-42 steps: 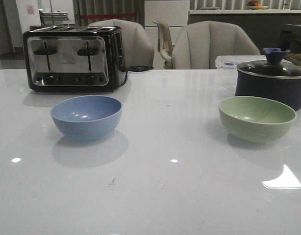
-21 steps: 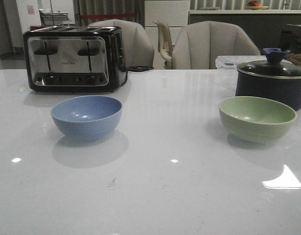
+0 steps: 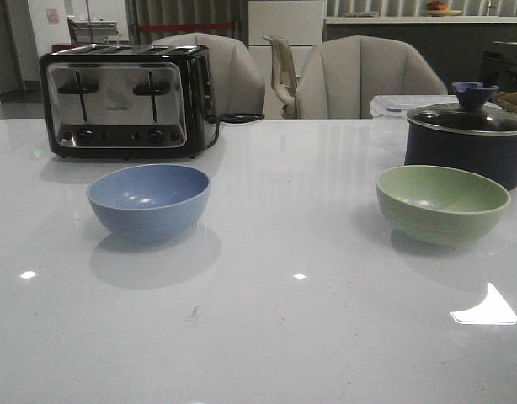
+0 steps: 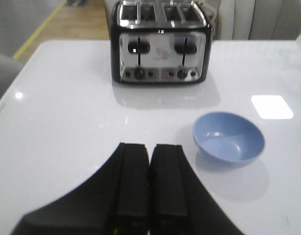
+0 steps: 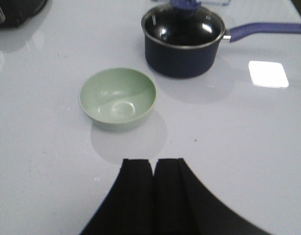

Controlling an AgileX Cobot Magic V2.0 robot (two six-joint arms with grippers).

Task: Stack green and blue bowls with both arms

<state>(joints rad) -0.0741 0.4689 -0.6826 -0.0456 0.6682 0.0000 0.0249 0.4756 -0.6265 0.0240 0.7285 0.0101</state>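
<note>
Nothing has moved since the earlier frames. The round matte dusty-blue bowl [image 3: 148, 200] sits mouth-up at centre left on the white tabletop [image 3: 284, 320], the pale sage-green bowl [image 3: 442, 203] mouth-up at centre right. The left pincer [image 4: 150, 183] and right pincer [image 5: 153, 188] are both pressed together, holding nothing.

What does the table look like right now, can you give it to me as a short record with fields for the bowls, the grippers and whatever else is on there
blue bowl: upright, empty, on the left in front of the toaster
green bowl: upright, empty, on the right in front of the lidded pot
stacking: not done, bowls stand far apart
left gripper: fingers together, holding nothing, short of the blue bowl
right gripper: fingers together, holding nothing, short of the green bowl
table: white, glossy
</note>
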